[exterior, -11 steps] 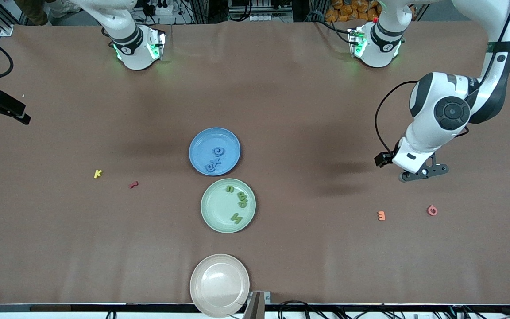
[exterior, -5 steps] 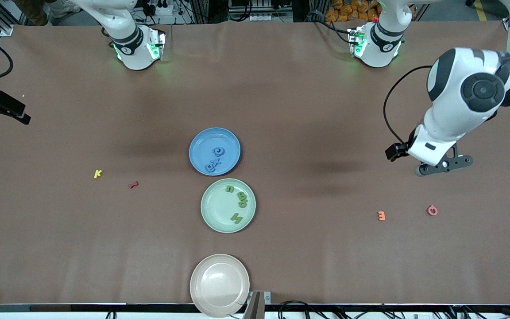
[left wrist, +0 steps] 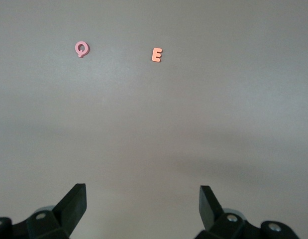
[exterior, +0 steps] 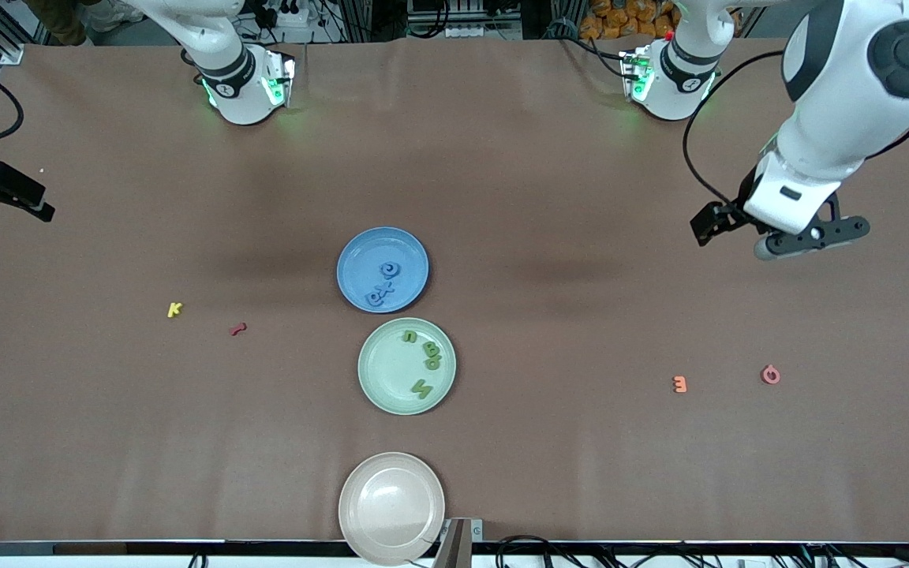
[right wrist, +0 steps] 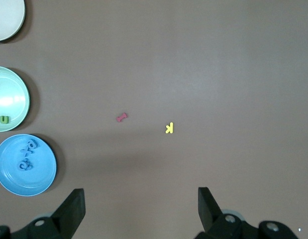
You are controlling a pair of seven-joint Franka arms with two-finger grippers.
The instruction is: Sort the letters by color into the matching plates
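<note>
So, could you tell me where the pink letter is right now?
The pink letter lies on the table toward the left arm's end, beside the orange letter, well away from both plates.

You see the blue plate [exterior: 383,270] holding the blue letters [exterior: 384,285], and nearer the camera the mint green plate [exterior: 406,366] holding four green letters [exterior: 428,353] (lying flat). Yellow letter [exterior: 175,309], red letter [exterior: 238,329], orange letter [exterior: 679,384] and pink letter [exterior: 770,375] lie on the bench.
</note>
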